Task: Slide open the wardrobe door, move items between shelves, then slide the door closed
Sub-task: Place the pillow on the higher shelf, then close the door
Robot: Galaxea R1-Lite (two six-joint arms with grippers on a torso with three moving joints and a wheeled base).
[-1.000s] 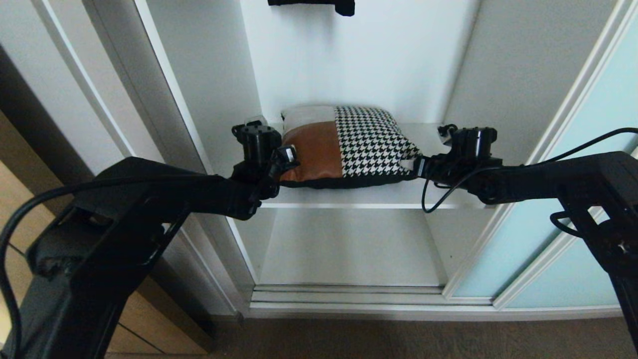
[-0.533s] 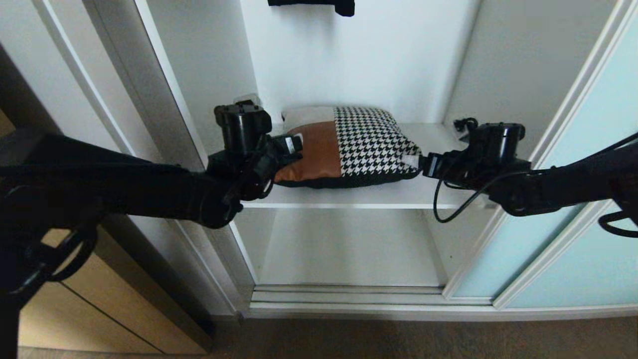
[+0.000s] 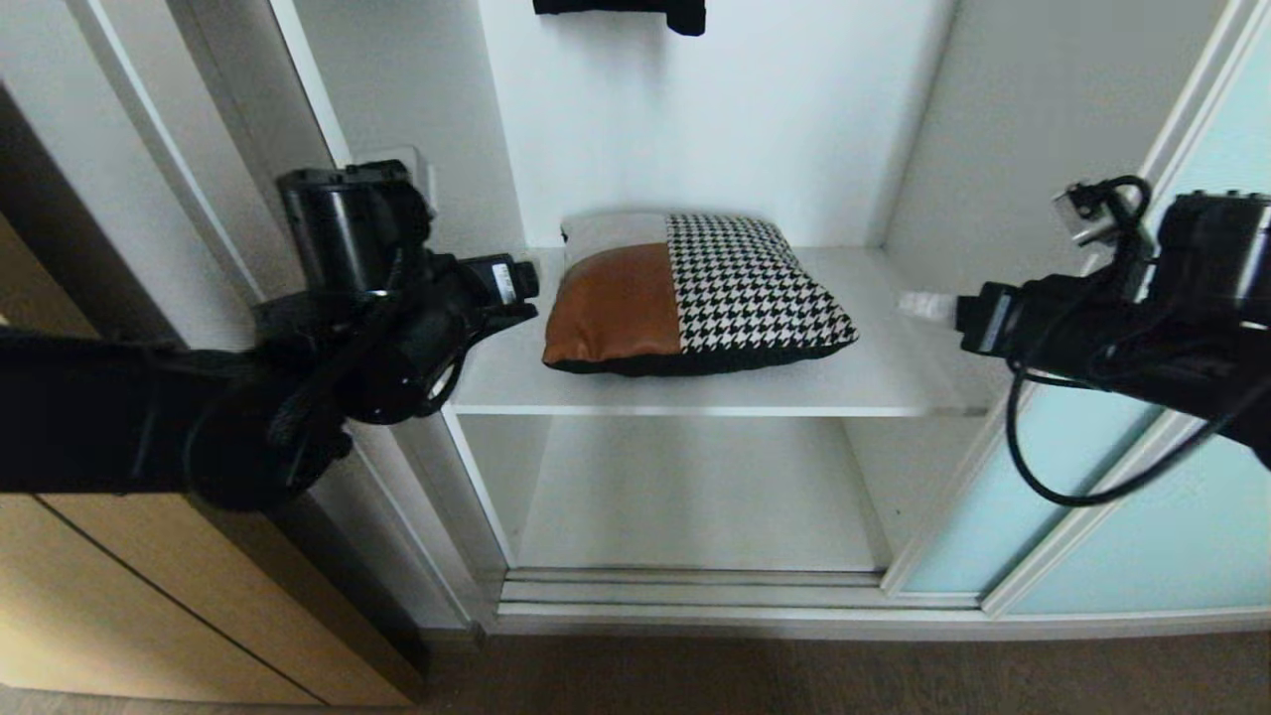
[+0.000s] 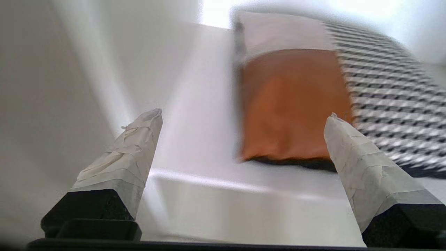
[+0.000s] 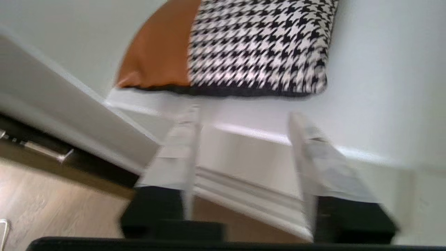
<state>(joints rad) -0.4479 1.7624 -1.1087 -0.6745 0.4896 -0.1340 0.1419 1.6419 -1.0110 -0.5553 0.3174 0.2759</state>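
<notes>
Cushion flat on upper shelf, touching neither gripper. Head view: door slid right. Left wrist view alone shows left gripper spread wide, empty. Right wrist view: right gripper parted, empty, off shelf edge.

Cushion lies flat on the upper shelf, left of its centre, set back from the near edge. Lower shelf sits directly beneath. Sliding wardrobe door stands to the right of the opening, slid aside. Left gripper is just left of the cushion, apart from it, at the shelf's left end. Right gripper is right of the cushion, apart, near the shelf's right end.
</notes>
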